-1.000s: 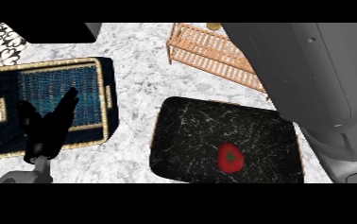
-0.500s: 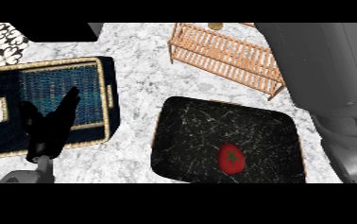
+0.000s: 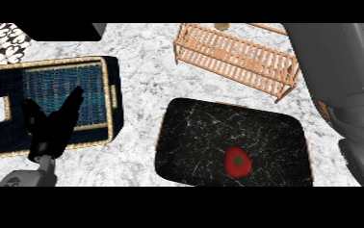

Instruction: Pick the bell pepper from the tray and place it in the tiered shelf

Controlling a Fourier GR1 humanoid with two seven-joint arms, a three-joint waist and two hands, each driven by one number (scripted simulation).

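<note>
Head view: bell pepper (image 3: 237, 161) near tray (image 3: 213, 121) front edge, left hand (image 3: 51, 126) open and empty, right hand's state unclear.

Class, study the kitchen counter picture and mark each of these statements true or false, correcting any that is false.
1. The bell pepper lies on the dark tray. True.
2. The bell pepper is green all over. False: it is red with a green stem.
3. The wooden tiered shelf stands beyond the tray, nearer the view's top. True.
4. The left hand holds the pepper. False: it is open, over the blue woven basket at the left, far from the pepper.
5. The pepper already sits in the shelf. False: it is on the tray.
</note>
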